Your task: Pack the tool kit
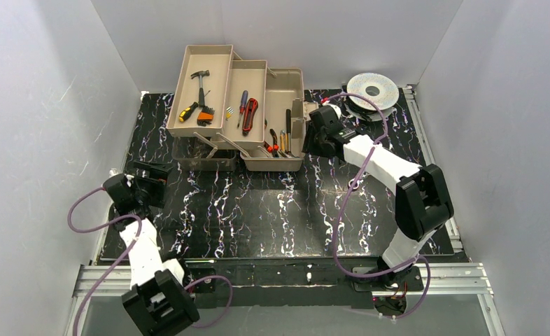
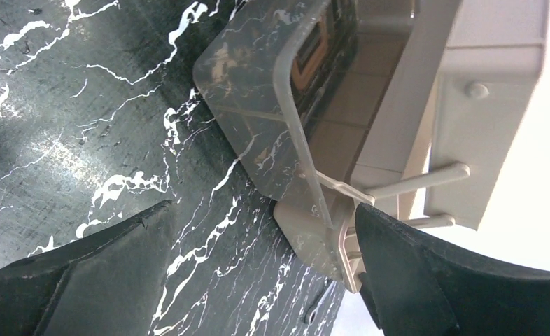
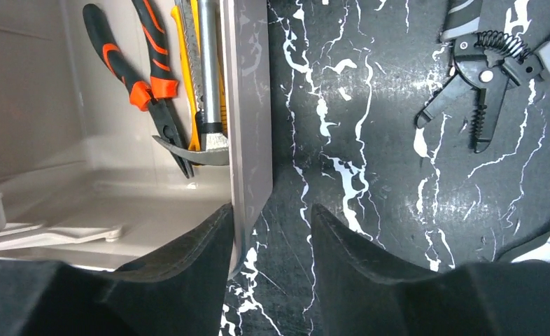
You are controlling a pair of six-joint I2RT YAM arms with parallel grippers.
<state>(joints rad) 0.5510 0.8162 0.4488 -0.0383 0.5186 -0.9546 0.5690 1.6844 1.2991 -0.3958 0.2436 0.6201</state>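
Grey walls (image 1: 41,105) enclose a black marbled tabletop (image 1: 258,210) bearing the toolbox (image 1: 284,87).

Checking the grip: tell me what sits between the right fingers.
The toolbox wall stands between the right fingers; the right wrist view shows it.

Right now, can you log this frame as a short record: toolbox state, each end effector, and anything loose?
toolbox: open, fold-out trays fanned out, tools in trays and base
left end effector: open, holding nothing, facing the translucent lid
right end effector: open, straddling the toolbox side wall, one finger inside, one outside
inside by that wall: orange-handled pliers, yellow knife
loose on mat: black wire strippers
silver spool: beyond the right arm, outside the toolbox
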